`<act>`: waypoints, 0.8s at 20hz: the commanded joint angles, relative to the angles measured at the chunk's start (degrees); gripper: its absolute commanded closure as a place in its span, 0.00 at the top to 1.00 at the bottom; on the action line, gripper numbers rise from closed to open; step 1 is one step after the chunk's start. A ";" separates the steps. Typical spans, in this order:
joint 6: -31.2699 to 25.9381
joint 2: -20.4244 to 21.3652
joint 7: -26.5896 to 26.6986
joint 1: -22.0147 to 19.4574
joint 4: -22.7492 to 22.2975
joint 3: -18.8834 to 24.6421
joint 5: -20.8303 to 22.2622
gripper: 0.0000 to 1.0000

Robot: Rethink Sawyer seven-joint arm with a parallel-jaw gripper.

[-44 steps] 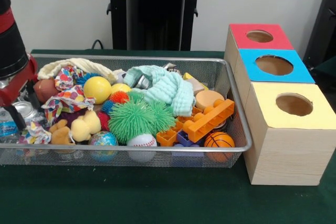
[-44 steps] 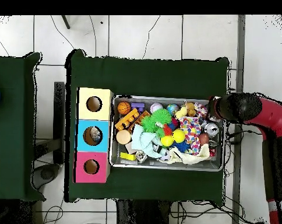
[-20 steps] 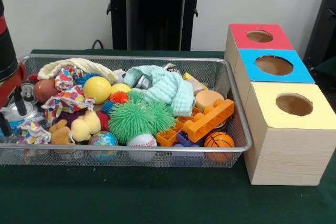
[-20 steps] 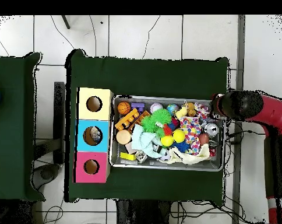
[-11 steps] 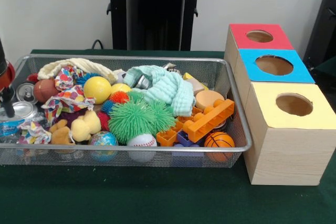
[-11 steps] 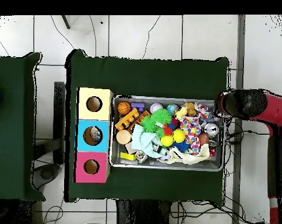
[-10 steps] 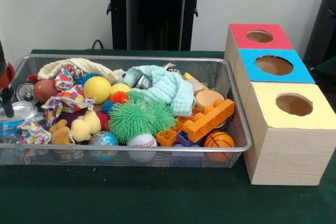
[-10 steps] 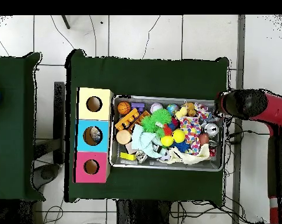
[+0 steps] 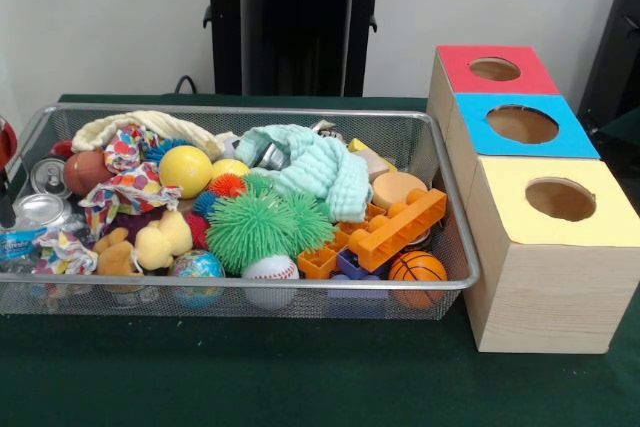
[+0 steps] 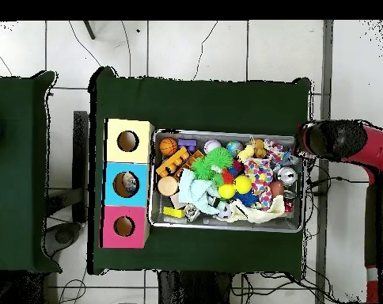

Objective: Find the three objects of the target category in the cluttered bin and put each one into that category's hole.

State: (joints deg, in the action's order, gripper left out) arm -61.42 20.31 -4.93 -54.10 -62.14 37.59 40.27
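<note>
We see labelled water bottle (image 9: 14,245) at wire basket's (image 9: 250,110) end: light, crushable, slippery; grip mid-body. Gripper (image 10: 309,140) finger state unclear.

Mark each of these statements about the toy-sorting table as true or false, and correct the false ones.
1. The orange block piece lies in the wire basket. True.
2. The blue panel hole sits between the red panel hole and the yellow panel hole. True.
3. The basketball is at the basket end farthest from the wooden box. False: it lies in the corner nearest the box.
4. The green spiky ball rests on the table outside the basket. False: it is inside the basket.
5. The labelled water bottle lies at the basket's end away from the box. True.
</note>
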 commanded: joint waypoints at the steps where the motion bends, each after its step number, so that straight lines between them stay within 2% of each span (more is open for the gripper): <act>1: -6.13 -1.88 11.90 1.45 -0.67 -1.81 2.59 1.00; 7: -9.66 -2.37 11.28 1.74 -0.10 -2.54 1.61 1.00; 12: -10.45 -2.13 10.83 1.80 -0.52 -2.54 1.47 1.00; 13: -12.71 -2.84 12.12 2.17 2.62 -2.31 1.68 1.00; 16: -14.41 -2.96 12.34 2.33 3.41 -2.61 2.02 1.00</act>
State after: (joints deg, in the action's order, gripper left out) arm -66.91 19.67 -4.93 -52.85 -61.26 37.25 40.27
